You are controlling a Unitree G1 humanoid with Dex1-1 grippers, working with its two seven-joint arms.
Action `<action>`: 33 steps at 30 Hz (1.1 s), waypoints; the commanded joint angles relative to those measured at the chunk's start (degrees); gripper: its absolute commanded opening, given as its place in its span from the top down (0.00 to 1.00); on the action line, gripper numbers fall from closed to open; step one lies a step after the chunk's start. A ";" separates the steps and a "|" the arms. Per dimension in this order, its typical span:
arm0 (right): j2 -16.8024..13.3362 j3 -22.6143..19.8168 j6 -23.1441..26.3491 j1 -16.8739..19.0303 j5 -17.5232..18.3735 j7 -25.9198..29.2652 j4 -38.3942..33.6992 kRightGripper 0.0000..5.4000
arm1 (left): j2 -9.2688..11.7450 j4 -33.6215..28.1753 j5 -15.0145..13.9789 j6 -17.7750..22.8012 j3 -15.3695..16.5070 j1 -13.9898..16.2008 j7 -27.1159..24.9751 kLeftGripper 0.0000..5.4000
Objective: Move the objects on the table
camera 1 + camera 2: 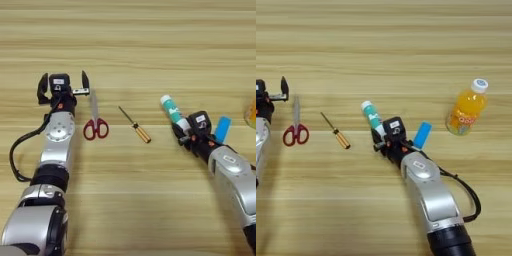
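Observation:
My left gripper stands open at the left, its fingers spread wide, with the right finger just beside the blade tips of the red-handled scissors. The scissors lie flat, handles toward me. A thin amber-handled screwdriver lies at an angle to their right. My right gripper is shut on the near end of the white glue stick with the green label, whose cap points away and to the left. A small blue block sits right beside this gripper's wrist.
An orange-drink bottle with a white cap stands at the right, beyond the blue block. The light wooden table stretches bare across the far half. A black cable loops beside my right forearm.

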 commanded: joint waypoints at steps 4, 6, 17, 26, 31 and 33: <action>0.87 0.75 -0.65 -0.63 -0.37 0.90 2.13 0.69 | 0.14 -0.69 0.21 1.05 0.02 0.56 -0.16 0.00; 0.99 0.96 -0.72 -0.66 -0.56 1.00 2.55 0.69 | 0.11 -0.81 0.23 1.13 0.01 0.56 -0.13 0.00; 0.42 1.53 -4.92 0.66 -2.03 1.45 -1.30 0.46 | -0.05 -1.07 0.32 1.39 -0.07 0.59 0.03 0.00; -0.38 -0.60 -8.21 1.26 -3.14 -0.18 -4.62 0.25 | -0.11 -1.01 0.35 1.38 -0.09 0.56 0.09 0.00; -1.15 -2.92 -11.03 0.69 -4.21 -2.13 -6.67 0.15 | -0.13 -0.92 0.36 1.33 -0.09 0.53 0.10 0.00; -1.63 -4.47 -12.27 0.30 -4.57 -3.17 -7.30 0.12 | -0.15 -0.84 0.37 1.30 -0.09 0.51 0.09 0.00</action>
